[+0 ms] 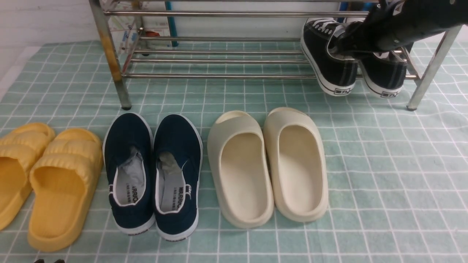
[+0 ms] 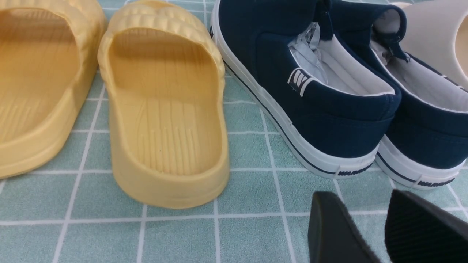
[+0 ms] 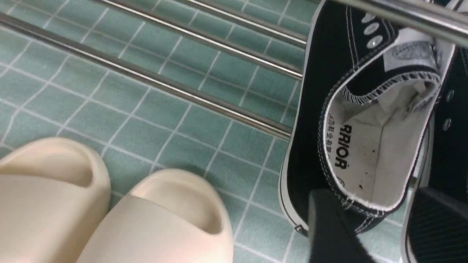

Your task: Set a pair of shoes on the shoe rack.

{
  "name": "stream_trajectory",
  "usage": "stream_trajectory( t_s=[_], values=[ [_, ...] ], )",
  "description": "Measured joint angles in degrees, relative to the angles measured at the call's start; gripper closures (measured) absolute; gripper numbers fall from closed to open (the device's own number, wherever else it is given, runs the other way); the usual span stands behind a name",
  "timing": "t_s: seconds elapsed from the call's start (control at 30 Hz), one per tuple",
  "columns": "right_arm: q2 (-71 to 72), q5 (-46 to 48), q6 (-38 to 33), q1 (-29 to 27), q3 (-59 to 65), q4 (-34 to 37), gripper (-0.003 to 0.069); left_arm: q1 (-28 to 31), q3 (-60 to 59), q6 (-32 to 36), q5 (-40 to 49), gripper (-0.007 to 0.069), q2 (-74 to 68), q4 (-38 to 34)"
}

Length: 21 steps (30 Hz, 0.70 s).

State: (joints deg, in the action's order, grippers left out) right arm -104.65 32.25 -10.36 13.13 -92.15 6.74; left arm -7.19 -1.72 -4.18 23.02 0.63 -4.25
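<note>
Green checked cloth [image 1: 384, 175] covered the worktop, with a pale wall behind. Along the near edge, from the left corner inward, stood yellow slides [image 1: 47, 182], navy slip-ons [image 1: 153, 171] and cream slides [image 1: 267, 164], all untouched. The left gripper [image 2: 380, 233] hung low at the near edge, just behind the navy heels, its jaws apart and holding nothing.

Across the far edge stood the shoe rack [image 1: 219, 76]. The pair of shoes [image 1: 356, 62] sat at its right end, toes toward the wall, heels overhanging the front bar of the lower shelf. The right gripper [image 3: 380, 226] was at the heels; one finger lay outside the left sneaker's heel wall and the other between the two shoes. The jaws were parted and were not pinching that collar.

Judged from this, the placing step was nearly complete. The next move would call for confirming both soles rest across the bars, then withdrawing straight back beneath the upper rail [image 1: 234, 14] without dragging the heels off.
</note>
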Motion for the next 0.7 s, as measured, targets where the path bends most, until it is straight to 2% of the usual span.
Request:
stream_trajectory(
  t_s=[0.07,0.1,0.23,0.4,0.53,0.63,0.7],
  values=[
    [0.1,1.2,0.0,0.0,0.0,0.0,0.0402,0.0,0.0,0.0,0.0,0.0386,0.0,0.0],
    [0.7,4.9,-0.3,0.0,-0.1,-0.1,0.0501,0.0,0.0,0.0,0.0,0.0386,0.0,0.0],
    [4.2,15.1,-0.4,0.0,-0.1,-2.6,0.0650,0.0,0.0,0.0,0.0,0.0386,0.0,0.0],
    [13.8,22.2,-0.4,0.0,-0.1,-3.6,0.0662,0.0,0.0,0.0,0.0,0.0386,0.0,0.0],
    [22.3,22.9,-0.4,0.0,2.1,-2.5,0.0659,0.0,0.0,0.0,0.0,0.0386,0.0,0.0],
    [32.7,20.9,-0.4,0.0,8.5,-2.1,0.0655,0.0,0.0,0.0,0.0,0.0386,0.0,0.0],
    [43.5,15.3,0.0,0.0,19.5,-2.1,0.0654,0.0,0.0,0.0,0.0,0.0386,0.0,0.0]
  ],
)
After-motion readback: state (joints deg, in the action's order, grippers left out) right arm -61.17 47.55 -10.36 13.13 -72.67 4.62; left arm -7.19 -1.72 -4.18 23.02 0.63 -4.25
